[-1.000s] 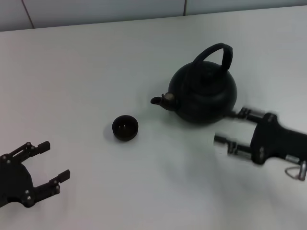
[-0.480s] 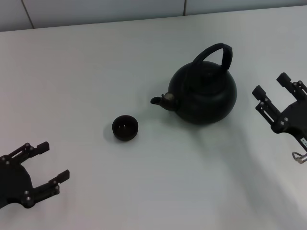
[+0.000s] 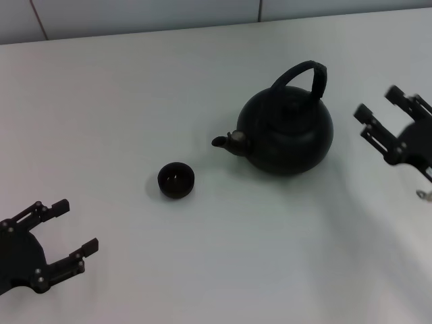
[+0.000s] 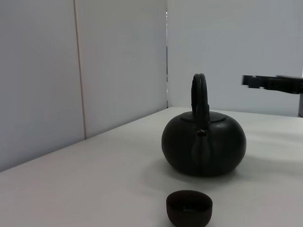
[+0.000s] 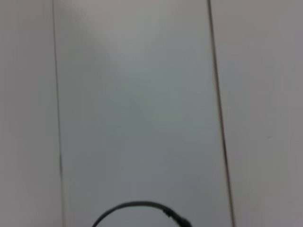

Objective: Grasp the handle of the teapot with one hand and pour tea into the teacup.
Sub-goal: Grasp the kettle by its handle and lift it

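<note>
The round matte-black teapot [image 3: 287,131] stands on the white table, its spout [image 3: 226,141] pointing left toward the teacup [image 3: 176,179]. The black arched handle [image 3: 305,75] rises over its top. My right gripper [image 3: 379,109] hovers open to the right of the teapot, raised off the table and apart from the pot. My left gripper [image 3: 71,227] rests open near the table's front left corner. The left wrist view shows the teapot [image 4: 203,144] with the handle [image 4: 200,97] edge-on, the teacup [image 4: 189,208] in front, and the right gripper's fingers [image 4: 272,83] beyond. A sliver of the handle [image 5: 142,209] shows in the right wrist view.
The white table [image 3: 135,101] ends at a grey panelled wall [image 3: 135,17] at the back. The same wall panels [image 5: 137,94] fill the right wrist view.
My right gripper has risen from low beside the teapot's base and swung up and rightward, now a little higher and farther back than half a second ago. Teapot, teacup and left gripper have not moved.
</note>
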### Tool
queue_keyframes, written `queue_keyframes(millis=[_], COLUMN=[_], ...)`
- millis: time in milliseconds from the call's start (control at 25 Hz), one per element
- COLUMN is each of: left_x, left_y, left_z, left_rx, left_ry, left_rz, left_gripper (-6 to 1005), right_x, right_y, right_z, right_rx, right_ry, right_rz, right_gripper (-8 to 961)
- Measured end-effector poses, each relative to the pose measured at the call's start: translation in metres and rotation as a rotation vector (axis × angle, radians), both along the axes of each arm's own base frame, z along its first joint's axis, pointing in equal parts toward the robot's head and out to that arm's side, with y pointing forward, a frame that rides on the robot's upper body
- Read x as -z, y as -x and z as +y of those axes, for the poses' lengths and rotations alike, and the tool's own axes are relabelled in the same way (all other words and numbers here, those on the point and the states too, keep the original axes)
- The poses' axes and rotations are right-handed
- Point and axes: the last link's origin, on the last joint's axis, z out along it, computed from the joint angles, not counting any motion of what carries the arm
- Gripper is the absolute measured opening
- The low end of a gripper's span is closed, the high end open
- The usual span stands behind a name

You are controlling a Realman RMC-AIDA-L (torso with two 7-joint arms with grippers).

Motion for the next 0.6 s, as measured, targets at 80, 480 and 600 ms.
queue_keyframes(millis=[80, 480, 600], left_x=[0.000, -0.003, -0.004], left_y=[0.000, 0.000, -0.001], left_z=[0.000, 0.002, 0.003], left_rx=[0.000, -0.010, -0.007], left_ry=[-0.001, -0.033, -0.045], left_rz=[-0.001, -0.012, -0.019], left_gripper=[807, 807, 807], right_x=[-0.004, -0.012, -0.011], right_y=[0.001, 0.012, 0.016], right_z=[0.014, 0.060, 0.070], right_rx=[-0.006, -0.020, -0.032], right_ry=[0.053, 0.152, 0.191], right_rz=[-0.014, -0.118, -0.158], right_gripper=[667, 667, 666])
